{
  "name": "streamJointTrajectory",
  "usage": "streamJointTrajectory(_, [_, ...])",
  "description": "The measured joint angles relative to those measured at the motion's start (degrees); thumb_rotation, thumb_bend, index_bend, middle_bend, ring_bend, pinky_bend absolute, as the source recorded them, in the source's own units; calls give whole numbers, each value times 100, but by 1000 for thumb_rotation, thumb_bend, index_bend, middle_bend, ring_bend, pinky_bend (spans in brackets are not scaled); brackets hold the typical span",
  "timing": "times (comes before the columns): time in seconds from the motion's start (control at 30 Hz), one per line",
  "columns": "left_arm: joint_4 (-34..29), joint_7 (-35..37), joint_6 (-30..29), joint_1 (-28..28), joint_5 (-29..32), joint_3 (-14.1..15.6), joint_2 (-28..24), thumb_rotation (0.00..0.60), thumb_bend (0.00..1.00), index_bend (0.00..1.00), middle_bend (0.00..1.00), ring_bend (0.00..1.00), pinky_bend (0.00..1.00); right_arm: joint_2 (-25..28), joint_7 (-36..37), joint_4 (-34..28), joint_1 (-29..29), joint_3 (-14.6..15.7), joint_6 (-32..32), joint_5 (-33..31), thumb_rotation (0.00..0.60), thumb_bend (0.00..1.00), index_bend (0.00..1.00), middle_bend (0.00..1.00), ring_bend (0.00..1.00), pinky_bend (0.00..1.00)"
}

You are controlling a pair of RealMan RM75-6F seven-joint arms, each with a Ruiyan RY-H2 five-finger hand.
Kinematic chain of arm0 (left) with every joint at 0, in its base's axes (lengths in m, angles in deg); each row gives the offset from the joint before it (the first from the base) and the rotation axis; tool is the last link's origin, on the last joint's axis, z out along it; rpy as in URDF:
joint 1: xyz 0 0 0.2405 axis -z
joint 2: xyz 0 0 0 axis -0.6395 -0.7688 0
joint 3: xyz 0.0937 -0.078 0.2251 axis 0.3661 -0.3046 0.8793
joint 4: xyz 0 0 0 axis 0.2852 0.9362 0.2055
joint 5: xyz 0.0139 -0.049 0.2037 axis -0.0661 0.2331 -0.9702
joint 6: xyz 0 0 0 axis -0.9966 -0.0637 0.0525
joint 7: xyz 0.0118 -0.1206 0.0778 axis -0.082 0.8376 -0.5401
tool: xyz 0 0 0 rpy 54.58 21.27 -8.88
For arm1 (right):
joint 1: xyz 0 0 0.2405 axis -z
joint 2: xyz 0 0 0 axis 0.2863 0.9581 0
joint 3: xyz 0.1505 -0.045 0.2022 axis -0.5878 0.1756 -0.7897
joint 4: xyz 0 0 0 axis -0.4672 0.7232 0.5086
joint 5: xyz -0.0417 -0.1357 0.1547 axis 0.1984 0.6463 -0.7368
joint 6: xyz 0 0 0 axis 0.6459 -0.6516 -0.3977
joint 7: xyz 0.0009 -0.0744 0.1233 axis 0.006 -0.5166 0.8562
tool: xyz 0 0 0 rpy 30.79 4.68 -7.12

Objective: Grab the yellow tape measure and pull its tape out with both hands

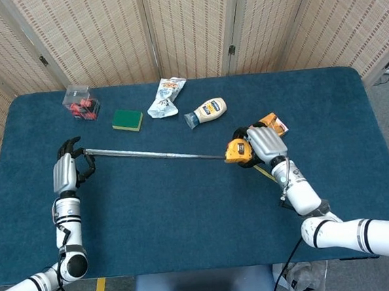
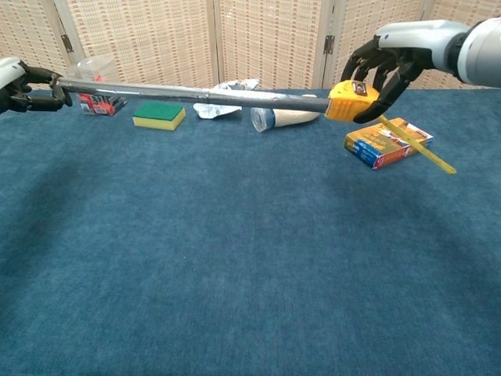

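Note:
My right hand (image 1: 266,142) (image 2: 391,59) grips the yellow tape measure (image 1: 238,151) (image 2: 348,102) above the table, right of centre. Its silver tape (image 1: 154,154) (image 2: 196,94) runs out long and straight to the left. My left hand (image 1: 67,171) (image 2: 19,82) pinches the tape's end at the far left. A yellow strap (image 1: 265,174) (image 2: 419,149) hangs down from the tape measure's case.
Along the back of the blue table (image 1: 187,214) lie a clear box with red pieces (image 1: 80,102), a green and yellow sponge (image 1: 127,119), a white packet (image 1: 164,98) and a mayonnaise bottle (image 1: 206,110). An orange box (image 1: 269,122) (image 2: 387,142) lies just behind my right hand.

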Motion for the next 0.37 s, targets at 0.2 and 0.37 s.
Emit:
streamJointTrajectory(0.2, [126,174,46,-130,0,-32,-99,508,702,635,165,49,0,275,275,-122,274,60,14,273,600,216,677,521,466,143])
streamJointTrajectory(0.37, [157,253,90,-203,18,-64,-161,505,702,635,166,48,0,396,477,-140,427,71,46,435,600,215,677,521,467,143])
